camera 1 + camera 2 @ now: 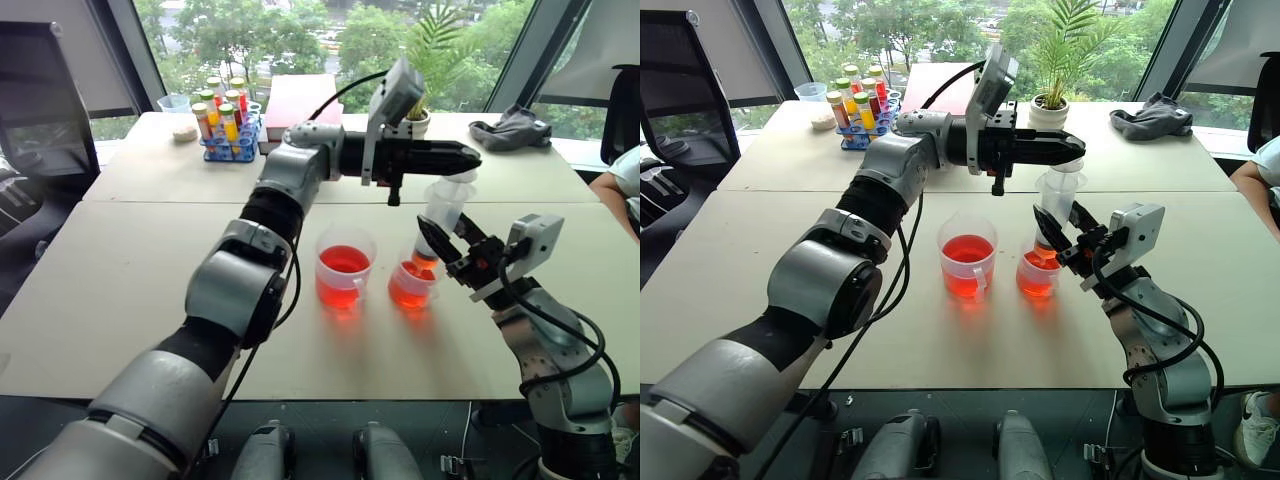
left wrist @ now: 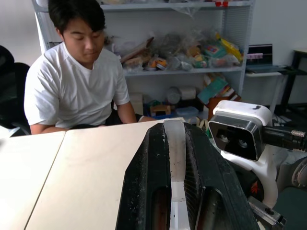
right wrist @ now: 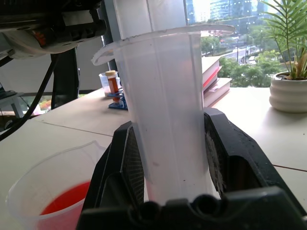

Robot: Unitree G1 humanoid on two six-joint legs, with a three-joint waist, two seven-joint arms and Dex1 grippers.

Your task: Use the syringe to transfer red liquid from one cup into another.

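The syringe [image 1: 443,208] stands nearly upright, its orange tip down in the smaller cup [image 1: 411,285], which holds red liquid [image 1: 408,272]. My right gripper [image 1: 441,237] is shut on the clear barrel [image 3: 168,120] a little below its flange. My left gripper [image 1: 467,158] reaches in level from the left, shut on the syringe's plunger [image 2: 175,153] at the top end. The larger cup [image 1: 345,268], about half full of red liquid [image 1: 344,261], stands just left of the smaller one, and its rim also appears in the right wrist view [image 3: 50,184].
A rack of coloured bottles [image 1: 225,122], a pink book [image 1: 300,100], a potted plant [image 1: 420,118] and a grey cloth [image 1: 512,130] sit along the table's far side. A person [image 2: 76,81] sits at the table's right end, with an arm [image 1: 620,185] on it.
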